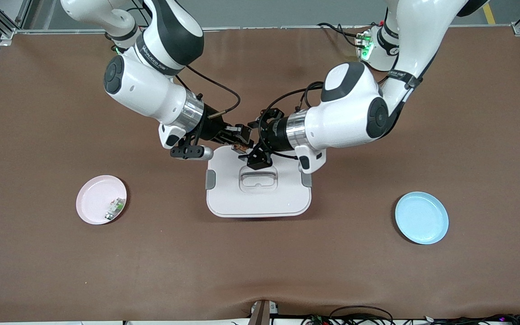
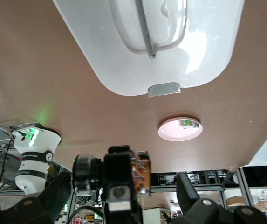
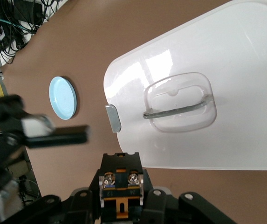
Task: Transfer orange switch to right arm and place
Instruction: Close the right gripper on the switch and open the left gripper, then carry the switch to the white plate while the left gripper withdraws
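Gripping the black, orange-centred orange switch (image 3: 120, 192) (two screws), right gripper (image 1: 237, 143) faces the spread left gripper (image 1: 256, 155).

white lid (image 1: 258, 198) (pink plate (image 1: 95, 198), blue plate (image 1: 421, 218))

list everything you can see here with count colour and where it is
orange switch: one, black with orange centre, held in the right gripper above the white lid's edge nearest the arms
white lid: one, white with grey clips and a clear handle, mid-table
pink plate: one, pink, toward the right arm's end of the table
white-and-green part: one, on the pink plate
blue plate: one, light blue, bare, toward the left arm's end
table: one, brown top
right gripper: one, black, jaws shut on the switch
left gripper: one, black, jaws open, right beside the switch
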Robot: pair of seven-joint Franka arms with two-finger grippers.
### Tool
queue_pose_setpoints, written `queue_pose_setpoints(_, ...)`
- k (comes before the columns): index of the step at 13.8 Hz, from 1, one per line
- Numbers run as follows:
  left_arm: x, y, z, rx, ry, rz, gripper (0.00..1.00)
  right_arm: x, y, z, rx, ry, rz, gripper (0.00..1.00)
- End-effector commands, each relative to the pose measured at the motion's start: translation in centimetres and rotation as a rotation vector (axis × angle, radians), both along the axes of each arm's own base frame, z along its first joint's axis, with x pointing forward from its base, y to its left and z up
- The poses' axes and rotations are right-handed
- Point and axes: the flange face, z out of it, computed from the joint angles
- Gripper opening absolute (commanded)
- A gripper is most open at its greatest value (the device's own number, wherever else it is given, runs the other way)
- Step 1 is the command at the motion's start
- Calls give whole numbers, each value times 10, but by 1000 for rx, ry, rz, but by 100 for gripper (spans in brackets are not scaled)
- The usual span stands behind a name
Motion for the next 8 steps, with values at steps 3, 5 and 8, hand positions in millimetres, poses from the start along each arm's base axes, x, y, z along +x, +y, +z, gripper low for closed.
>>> queue_pose_setpoints(3,18,42,27,158,-161,26,100,11,-48,9,-39,-45,202,0)
queue_pose_setpoints(5,33,68,19,257,-232,8,100,14,-83,16,-152,-94,324,0)
queue_pose_setpoints(8,49,100,7,392,-332,-74,100,15,-137,21,-290,-124,500,0)
